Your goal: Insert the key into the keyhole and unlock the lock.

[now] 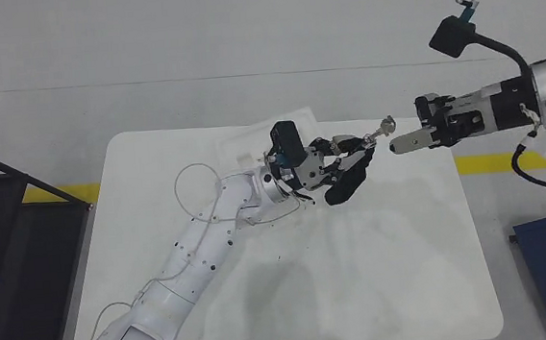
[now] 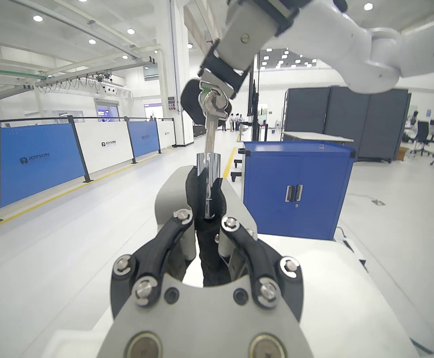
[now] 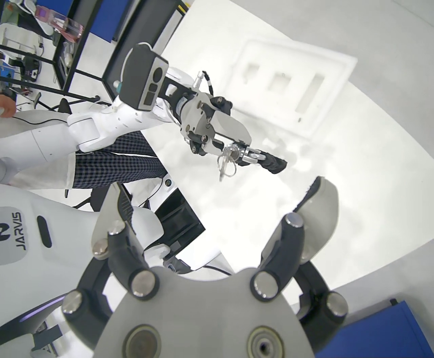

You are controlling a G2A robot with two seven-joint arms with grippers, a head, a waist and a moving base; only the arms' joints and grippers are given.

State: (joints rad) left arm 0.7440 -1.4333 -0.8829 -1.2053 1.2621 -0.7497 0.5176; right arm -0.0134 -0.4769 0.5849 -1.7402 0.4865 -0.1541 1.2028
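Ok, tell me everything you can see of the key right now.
The key is silvery metal, with a rounded patterned head and a long flat blade. Its blade tip sits in the end of the chrome lock, which the left gripper clamps over the table. A small metal ring dangles from its head. The right gripper is open close by the head; whether it touches is unclear.

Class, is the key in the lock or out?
In: the key sinks its blade into the lock held by the left gripper.
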